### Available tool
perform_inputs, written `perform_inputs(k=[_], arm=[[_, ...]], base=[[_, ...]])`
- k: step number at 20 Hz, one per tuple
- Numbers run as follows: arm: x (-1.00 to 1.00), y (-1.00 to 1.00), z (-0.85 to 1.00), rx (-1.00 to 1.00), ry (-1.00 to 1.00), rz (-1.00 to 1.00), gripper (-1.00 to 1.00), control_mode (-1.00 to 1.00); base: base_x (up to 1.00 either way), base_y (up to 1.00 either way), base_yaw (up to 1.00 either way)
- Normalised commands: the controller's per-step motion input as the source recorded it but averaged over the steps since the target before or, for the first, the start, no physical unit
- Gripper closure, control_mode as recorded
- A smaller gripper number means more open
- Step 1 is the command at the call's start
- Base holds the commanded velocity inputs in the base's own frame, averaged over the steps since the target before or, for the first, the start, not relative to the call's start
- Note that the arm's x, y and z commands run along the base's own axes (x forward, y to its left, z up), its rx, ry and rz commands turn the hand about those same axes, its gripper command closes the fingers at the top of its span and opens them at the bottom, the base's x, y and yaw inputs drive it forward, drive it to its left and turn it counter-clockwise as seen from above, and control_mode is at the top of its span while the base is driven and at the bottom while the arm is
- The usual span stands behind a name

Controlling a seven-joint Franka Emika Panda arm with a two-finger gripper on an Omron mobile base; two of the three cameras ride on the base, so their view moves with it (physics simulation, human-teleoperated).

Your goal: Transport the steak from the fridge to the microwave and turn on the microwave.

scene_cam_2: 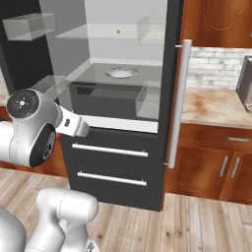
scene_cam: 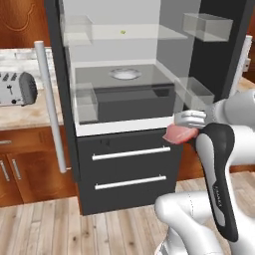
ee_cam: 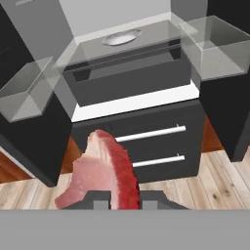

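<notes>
Holding item one: the steak (ee_cam: 100,176), a pinkish-red slab with paler edges, pinched between the two dark fingertips of the gripper (ee_cam: 119,201). I read the jaws as nearly closed, clamped on the meat, which stands up on edge from them in the hand view. From the left base view I see the steak (scene_cam: 178,133) hanging just under the white hand, outside the fridge (scene_cam: 129,164), in front of its lower right corner and above the level of the upper drawer pull.

Item two: the fridge, dark grey, doors swung open to both sides, pale grey interior exposed. Contents I can log:
- a round white plate (scene_cam: 125,73) sitting on top of a dark box-like compartment in the middle of the cavity
- clear door bins (ee_cam: 215,46) — one on each open door in the hand view
- a small yellowish speck (scene_cam: 122,32) on the upper glass shelf (too small for me to identify)

Below the cavity are two drawers with silver pulls (scene_cam: 131,153), both closed. A long silver bar handle (scene_cam: 50,104) runs down the left door's edge.

Item three, surroundings: a silver toaster (scene_cam: 17,88) on the marble-look counter (scene_cam: 25,117) left of the fridge, wooden cabinets beneath, and a pale plank floor.
</notes>
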Motion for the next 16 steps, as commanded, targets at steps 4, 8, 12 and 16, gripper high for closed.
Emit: perform_inputs(k=[4,8,12,16], arm=[[0.0,0.0,0.0,0.0,0.0,0.0,1.0,1.0],[0.0,0.0,0.0,0.0,0.0,0.0,1.0,1.0],[0.0,0.0,0.0,0.0,0.0,0.0,1.0,1.0],[0.0,0.0,0.0,0.0,0.0,0.0,1.0,1.0]], base=[[-0.23,-0.56,0.0],[-0.38,-0.56,-0.03],[-0.25,-0.63,-0.03],[-0.07,-0.67,-0.05]])
